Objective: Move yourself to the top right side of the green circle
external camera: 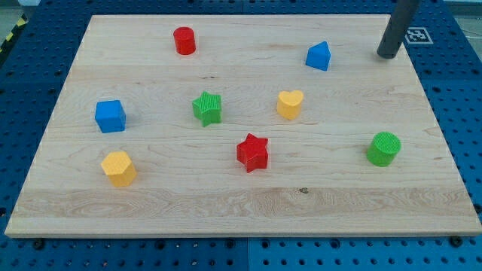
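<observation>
The green circle [384, 148] is a short green cylinder standing near the view's right edge of the wooden board [226, 211], a little below mid-height. My tip [388, 54] is the lower end of a dark rod coming in from the view's top right corner. It rests on the board straight above the green circle in the view, well apart from it. The nearest block to the tip is the blue triangular block [319, 56], to its left.
A red cylinder [184, 41] stands at the top left. A blue cube [111, 116] and a yellow hexagon [119, 168] are at the left. A green star [207, 108], a yellow heart [290, 104] and a red star [252, 153] are mid-board.
</observation>
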Robot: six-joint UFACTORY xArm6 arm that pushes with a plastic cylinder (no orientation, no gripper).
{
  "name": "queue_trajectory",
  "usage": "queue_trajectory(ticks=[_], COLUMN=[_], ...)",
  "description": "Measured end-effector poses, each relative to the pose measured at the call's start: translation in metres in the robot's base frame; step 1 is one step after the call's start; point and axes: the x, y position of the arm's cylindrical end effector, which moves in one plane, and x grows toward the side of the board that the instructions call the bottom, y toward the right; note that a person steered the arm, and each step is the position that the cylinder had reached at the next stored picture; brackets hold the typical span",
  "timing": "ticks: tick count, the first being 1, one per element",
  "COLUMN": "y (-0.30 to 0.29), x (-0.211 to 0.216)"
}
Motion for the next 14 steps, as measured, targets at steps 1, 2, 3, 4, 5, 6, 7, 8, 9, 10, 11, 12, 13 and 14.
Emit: queue_trajectory(ticks=[1, 2, 3, 4, 5, 6, 7, 8, 9, 10, 11, 12, 13, 14], y=[0.0, 0.0, 0.0, 0.001, 0.001, 0.001, -0.003, -0.006, -0.006, -0.006, -0.006, -0.006, -0.006, -0.006], x=[0.027, 0.036, 0.048, 0.062, 0.077, 0.079, 0.089, 0.105, 0.122, 0.14, 0.155, 0.156, 0.161, 0.166])
